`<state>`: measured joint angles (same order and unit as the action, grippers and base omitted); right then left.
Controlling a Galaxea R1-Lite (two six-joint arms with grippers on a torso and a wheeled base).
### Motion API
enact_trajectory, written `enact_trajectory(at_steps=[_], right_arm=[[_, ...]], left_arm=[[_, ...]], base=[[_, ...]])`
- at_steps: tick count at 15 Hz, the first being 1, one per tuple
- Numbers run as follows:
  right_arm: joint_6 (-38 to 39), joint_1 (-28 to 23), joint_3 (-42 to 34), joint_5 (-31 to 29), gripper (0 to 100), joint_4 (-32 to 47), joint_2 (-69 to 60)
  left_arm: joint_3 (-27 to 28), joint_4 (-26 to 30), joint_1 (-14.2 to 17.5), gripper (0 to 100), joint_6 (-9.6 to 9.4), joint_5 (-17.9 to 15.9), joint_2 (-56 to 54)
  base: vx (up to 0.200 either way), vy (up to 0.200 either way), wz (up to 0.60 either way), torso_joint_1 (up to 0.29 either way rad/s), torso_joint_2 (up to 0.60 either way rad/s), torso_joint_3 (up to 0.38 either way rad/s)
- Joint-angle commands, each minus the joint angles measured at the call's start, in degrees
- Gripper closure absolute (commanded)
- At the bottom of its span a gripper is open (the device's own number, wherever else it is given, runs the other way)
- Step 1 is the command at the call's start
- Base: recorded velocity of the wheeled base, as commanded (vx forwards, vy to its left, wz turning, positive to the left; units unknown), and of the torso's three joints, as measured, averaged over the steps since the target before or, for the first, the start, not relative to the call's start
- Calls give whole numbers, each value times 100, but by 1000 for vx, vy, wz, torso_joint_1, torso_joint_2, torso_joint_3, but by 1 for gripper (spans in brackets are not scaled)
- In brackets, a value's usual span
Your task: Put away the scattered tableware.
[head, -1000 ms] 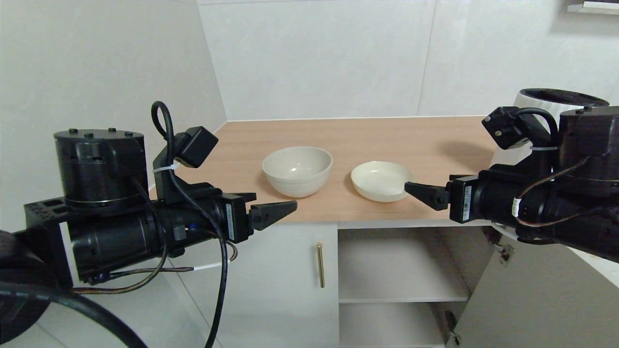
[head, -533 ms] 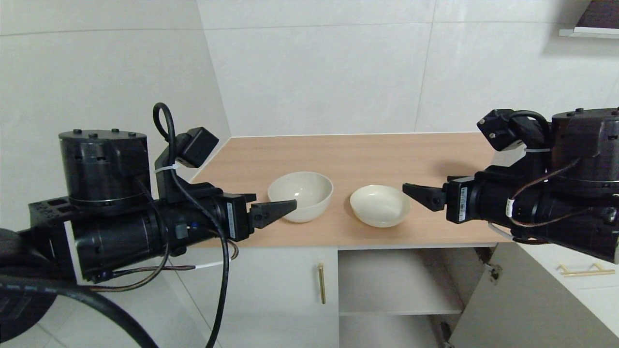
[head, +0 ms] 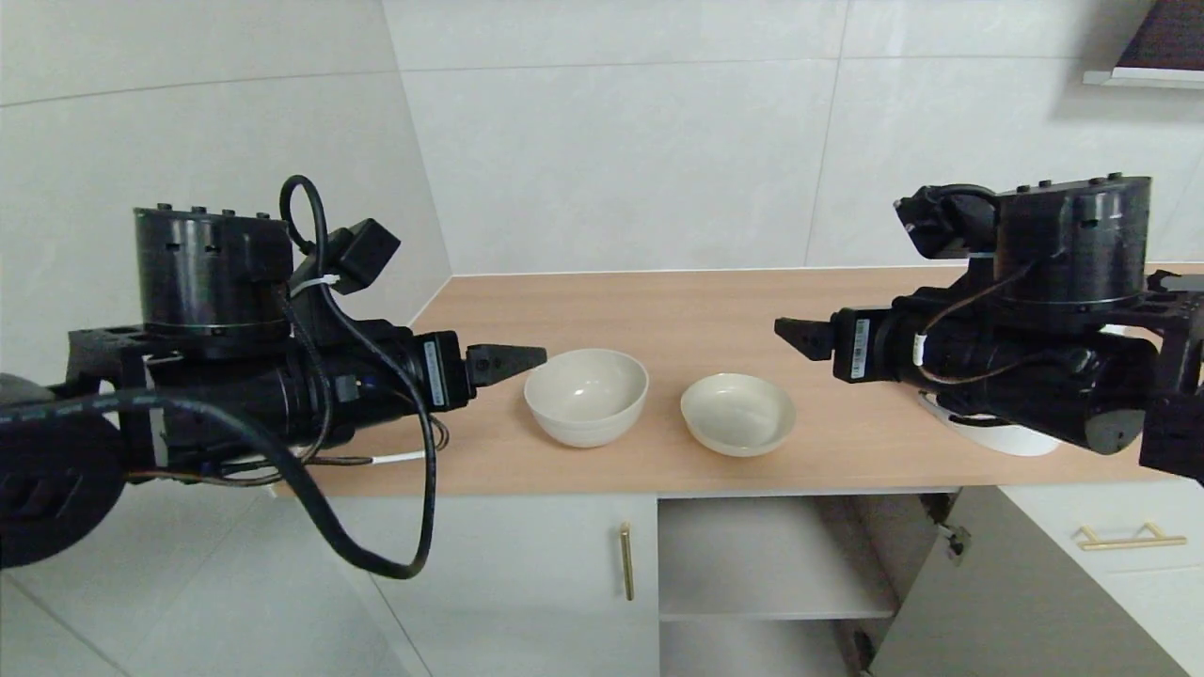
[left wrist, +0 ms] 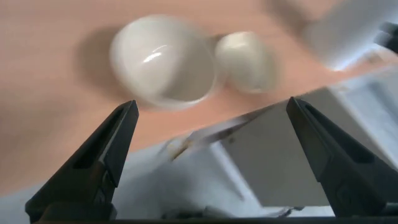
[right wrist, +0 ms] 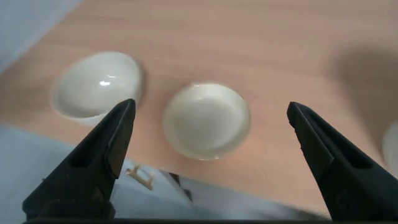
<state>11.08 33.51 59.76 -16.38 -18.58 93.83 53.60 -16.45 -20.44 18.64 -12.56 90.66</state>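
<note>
Two cream bowls stand side by side on the wooden countertop (head: 677, 310). The deep bowl (head: 586, 395) (left wrist: 163, 60) (right wrist: 97, 84) is on the left and the shallow bowl (head: 737, 414) (left wrist: 247, 53) (right wrist: 207, 119) on the right. My left gripper (head: 513, 360) (left wrist: 211, 104) hangs open just left of the deep bowl, a little above the counter, holding nothing. My right gripper (head: 800, 337) (right wrist: 210, 106) hangs open above and slightly right of the shallow bowl, also holding nothing.
Below the counter a cupboard stands open, with a bare shelf (head: 762, 564) and its door (head: 997, 602) swung out to the right. A closed door with a brass handle (head: 624, 562) is to its left. A white item (head: 997, 434) sits under my right arm. Tiled walls close the back and left.
The whole picture has shifted, so the camera has moved. Both grippers have moved a little, staying at about the same height. The bowls have stayed put.
</note>
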Motion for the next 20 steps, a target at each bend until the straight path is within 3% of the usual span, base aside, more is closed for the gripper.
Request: enact_trajectory(at_steps=[1, 2, 4, 5, 6, 10, 13, 15, 20], right_arm=[[456, -38, 669, -155, 0, 680, 408], [650, -117, 844, -155, 0, 953, 452], [738, -178, 959, -155, 0, 1331, 557], [861, -178, 1082, -155, 0, 1594, 707], [992, -187, 1187, -163, 0, 1664, 830], [1054, -301, 1249, -172, 0, 1682, 962], [1063, -301, 1240, -190, 0, 1682, 935], [1063, -301, 1240, -295, 0, 1682, 944], [1063, -301, 1214, -330, 0, 1673, 926]], left_arm=[[528, 476, 287, 0, 26, 227, 400], [643, 581, 339, 0, 61, 298, 514], [775, 669, 348, 0, 386, 306, 628], [1056, 1047, 348, 0, 659, 315, 786], [1223, 1407, 339, 0, 711, 359, 857], [1425, 1618, 287, 0, 711, 658, 1296], [1750, 1618, 76, 0, 720, 1229, 2096], [1856, 1601, -39, 0, 799, 1431, 2263], [1935, 1047, -250, 0, 1001, 1757, 2729]], base=[[0, 0, 0, 0, 0, 0], [0, 0, 0, 0, 0, 0], [0, 0, 0, 0, 0, 0], [0, 0, 0, 0, 0, 0], [0, 0, 0, 0, 0, 0], [0, 0, 0, 0, 0, 0], [0, 0, 0, 0, 0, 0], [0, 0, 0, 0, 0, 0], [0, 0, 0, 0, 0, 0]])
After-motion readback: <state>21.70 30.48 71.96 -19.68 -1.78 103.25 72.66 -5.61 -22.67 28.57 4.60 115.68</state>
